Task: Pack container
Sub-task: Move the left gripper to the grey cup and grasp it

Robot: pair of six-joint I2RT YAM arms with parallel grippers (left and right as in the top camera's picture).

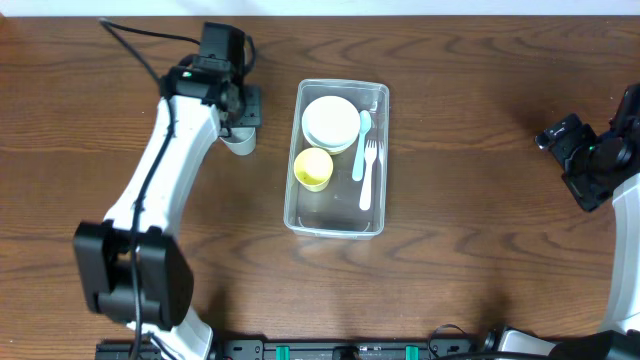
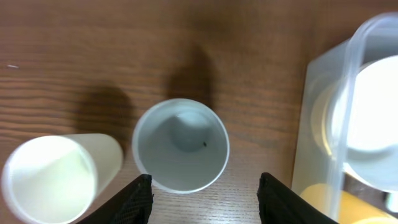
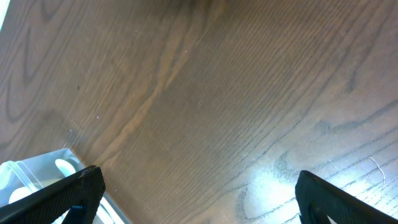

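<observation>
The clear container (image 1: 335,215) stands mid-table and holds a white bowl (image 1: 331,122), a yellow cup (image 1: 313,168), a light blue spoon (image 1: 361,135) and a white fork (image 1: 368,178). My left gripper (image 1: 240,112) is open, just left of the container, above a pale cup (image 1: 238,143). In the left wrist view the gripper (image 2: 205,202) hangs open over an upright grey-white cup (image 2: 181,145), not touching it. A cream cup (image 2: 53,177) stands beside it on the left. The container's rim (image 2: 351,74) is at the right. My right gripper (image 1: 565,140) is open and empty, far right.
The right wrist view shows bare wood tabletop between the open fingers (image 3: 199,199), with a corner of the container (image 3: 37,174) at lower left. The left arm (image 1: 165,170) stretches diagonally over the table's left side.
</observation>
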